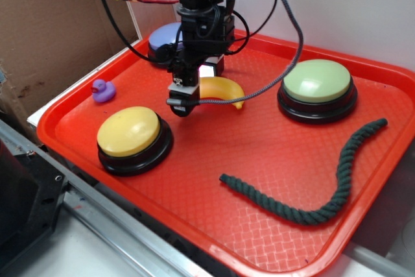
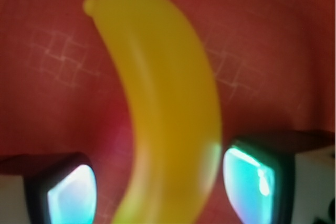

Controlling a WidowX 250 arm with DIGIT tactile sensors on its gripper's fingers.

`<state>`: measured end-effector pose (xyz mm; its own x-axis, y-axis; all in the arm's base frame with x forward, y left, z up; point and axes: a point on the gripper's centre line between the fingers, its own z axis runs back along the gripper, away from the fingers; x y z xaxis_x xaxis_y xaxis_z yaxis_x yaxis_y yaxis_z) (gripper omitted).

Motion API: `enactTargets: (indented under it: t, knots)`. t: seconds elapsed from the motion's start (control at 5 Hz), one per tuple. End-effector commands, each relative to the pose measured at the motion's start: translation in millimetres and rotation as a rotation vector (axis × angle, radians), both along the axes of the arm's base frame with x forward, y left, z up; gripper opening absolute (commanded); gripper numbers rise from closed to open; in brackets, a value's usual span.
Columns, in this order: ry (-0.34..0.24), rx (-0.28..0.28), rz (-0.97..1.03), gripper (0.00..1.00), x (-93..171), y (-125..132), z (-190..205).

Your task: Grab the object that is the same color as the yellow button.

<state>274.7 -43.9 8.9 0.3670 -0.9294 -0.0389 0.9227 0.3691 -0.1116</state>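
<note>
The yellow toy banana (image 1: 225,88) lies on the red tray (image 1: 117,189), behind and to the right of the yellow button (image 1: 128,131). My gripper (image 1: 184,103) is lowered over the banana's left end. In the wrist view the banana (image 2: 163,108) runs lengthwise between the two pads of my gripper (image 2: 160,187). The left pad (image 2: 71,192) stands apart from it with tray showing between. The right pad (image 2: 249,177) is very close to its side. The gripper is open around the banana.
A green button (image 1: 318,81) sits at the back right and a purple button (image 1: 162,38) behind the arm. A tiny purple duck (image 1: 102,89) is at the left, and a dark green rope (image 1: 324,189) curves across the front right. Cardboard stands at the left.
</note>
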Motion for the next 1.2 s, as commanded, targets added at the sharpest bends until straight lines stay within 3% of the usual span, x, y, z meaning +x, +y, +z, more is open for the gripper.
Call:
enactTargets:
  t: [0.0,0.2,0.4,0.6,0.8,1.0]
  knots:
    - [0.006,-0.001,0.097,0.00,-9,-7,-4]
    - [0.019,0.052,0.197,0.00,-10,0,7]
    - [-0.020,0.089,0.449,0.00,-27,24,56]
    - [-0.053,0.102,0.701,0.00,-66,29,105]
    - [-0.085,0.043,0.953,0.00,-92,14,154]
    - [-0.120,0.002,1.148,0.00,-90,-13,203]
